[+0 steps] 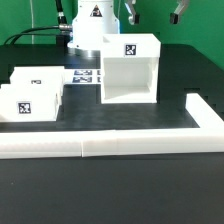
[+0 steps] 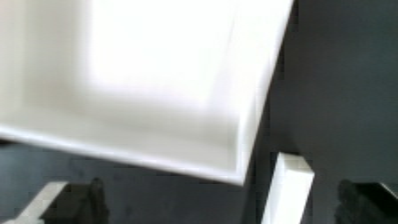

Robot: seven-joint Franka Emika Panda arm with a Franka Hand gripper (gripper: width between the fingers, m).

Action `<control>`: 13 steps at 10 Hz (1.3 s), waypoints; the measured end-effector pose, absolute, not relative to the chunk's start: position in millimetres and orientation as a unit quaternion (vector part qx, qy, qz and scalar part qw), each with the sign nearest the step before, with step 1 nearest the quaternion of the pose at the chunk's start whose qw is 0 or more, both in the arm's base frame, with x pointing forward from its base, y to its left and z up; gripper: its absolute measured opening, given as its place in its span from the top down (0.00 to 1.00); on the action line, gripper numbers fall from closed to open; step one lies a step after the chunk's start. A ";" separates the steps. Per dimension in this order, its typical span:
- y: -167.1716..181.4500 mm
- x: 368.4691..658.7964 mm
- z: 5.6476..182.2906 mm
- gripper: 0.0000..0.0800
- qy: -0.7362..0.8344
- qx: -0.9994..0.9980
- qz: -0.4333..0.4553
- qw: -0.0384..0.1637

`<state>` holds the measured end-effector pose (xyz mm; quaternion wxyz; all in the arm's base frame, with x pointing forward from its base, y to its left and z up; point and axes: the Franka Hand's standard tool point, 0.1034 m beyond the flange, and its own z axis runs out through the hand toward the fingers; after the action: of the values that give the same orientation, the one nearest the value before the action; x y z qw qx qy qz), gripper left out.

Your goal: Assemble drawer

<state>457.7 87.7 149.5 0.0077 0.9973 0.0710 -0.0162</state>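
3 white drawer parts stand on the black tabletop [image 1: 120, 190] in the exterior view. The large boxy housing [image 1: 128, 75] sits upright near the middle, a little toward the exterior view's right, with its open face turned to the camera and 1 black-and-white tag [image 1: 130, 50] high on its front. The 2 smaller trays are well apart from it at the exterior view's left: the rear tray [image 1: 38, 80] and, just beside it and nearer the camera, the front tray [image 1: 25, 108], each showing 1 tag on its front. The marker board [image 1: 85, 76] lies flat between the trays and the housing. A long low rail [image 1: 100, 147] runs across the front and turns back along the exterior view's right side, apart from the housing. The robot base [image 1: 92, 25] stands behind the housing.

The wrist view is badly blurred. A broad white surface [image 2: 143, 80], probably the housing, fills most of it, tilted across the picture against the dark tabletop [image 2: 338, 90]. The hand [image 2: 222, 205] is spread wide: its 2 dark fingers [image 2: 75, 202] show at opposite corners with nothing gripped between them. 1 narrow white strip [image 2: 290, 185] stands between the fingers, just beside the white surface's edge; what it is cannot be told.
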 end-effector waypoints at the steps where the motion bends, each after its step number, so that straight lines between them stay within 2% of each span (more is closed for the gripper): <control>1: 87.3 450.9 148.8 0.19 0.047 0.999 -0.010 -0.009; 5: 87.1 449.5 146.3 0.19 0.047 0.999 -0.012 -0.008; 8: 96.6 420.4 123.0 0.19 -0.012 1.000 0.000 -0.024; 12: 103.4 402.2 100.2 0.19 -0.016 0.999 -0.012 -0.025; 13: 103.1 402.3 100.1 0.29 -0.016 0.999 -0.013 -0.025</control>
<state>402.3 103.1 100.1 -0.0251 0.9995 -0.0161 -0.0126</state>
